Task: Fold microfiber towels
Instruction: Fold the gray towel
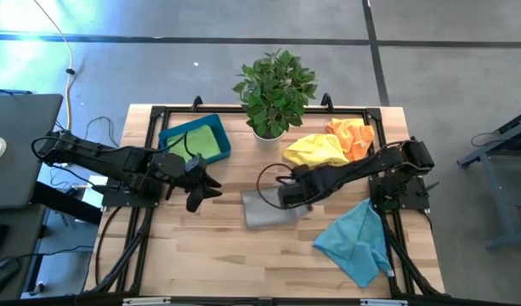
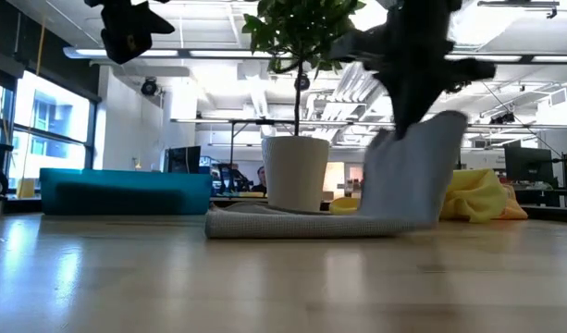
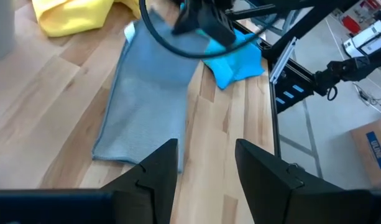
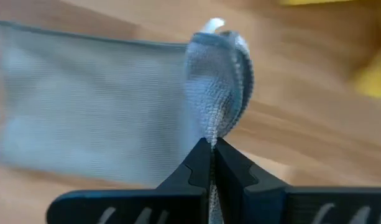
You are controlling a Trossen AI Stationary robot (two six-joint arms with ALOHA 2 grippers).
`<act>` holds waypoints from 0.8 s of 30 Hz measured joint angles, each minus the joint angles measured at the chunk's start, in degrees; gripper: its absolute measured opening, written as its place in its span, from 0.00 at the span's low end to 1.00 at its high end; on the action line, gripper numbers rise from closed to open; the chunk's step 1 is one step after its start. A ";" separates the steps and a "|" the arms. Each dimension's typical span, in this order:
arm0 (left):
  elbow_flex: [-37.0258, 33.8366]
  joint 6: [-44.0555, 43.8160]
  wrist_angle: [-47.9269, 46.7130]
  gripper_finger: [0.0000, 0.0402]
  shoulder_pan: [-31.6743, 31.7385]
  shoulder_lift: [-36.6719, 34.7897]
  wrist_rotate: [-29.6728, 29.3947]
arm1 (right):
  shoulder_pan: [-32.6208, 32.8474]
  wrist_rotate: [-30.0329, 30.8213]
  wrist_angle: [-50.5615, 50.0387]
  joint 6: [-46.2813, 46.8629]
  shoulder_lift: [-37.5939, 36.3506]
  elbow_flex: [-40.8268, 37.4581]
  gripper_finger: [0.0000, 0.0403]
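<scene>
The grey towel (image 1: 264, 210) is lying mid-counter (image 1: 201, 263), already doubled into a strip, and I am pinching its right end clear of the wood in my right claw (image 4: 213, 144), clamped tight on the cloth. I judge I am making the second fold: carry this end over toward the flat left end, matching edges. My left claw (image 3: 206, 163) is hovering parted and empty nearby.

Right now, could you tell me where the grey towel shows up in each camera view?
High view: grey towel at table centre, under the right gripper.
Low view: centre, right edge lifted.
Left wrist view: upper left, far end lifted.
Right wrist view: fills the left, edge pinched.
Shared landmark: yellow towel beside it, seen in high, low and left wrist views.
</scene>
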 joint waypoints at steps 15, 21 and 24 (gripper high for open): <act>0.00 -0.15 0.02 0.37 0.00 0.00 0.01 | -0.86 -0.37 -20.35 -0.02 0.23 8.84 0.00; 0.00 -0.15 0.09 0.37 0.00 0.02 0.01 | -0.86 2.11 -11.23 -0.02 2.04 8.82 0.00; 0.00 -0.15 0.04 0.37 0.00 0.02 0.01 | -0.93 2.62 -8.15 -0.17 3.64 8.82 0.00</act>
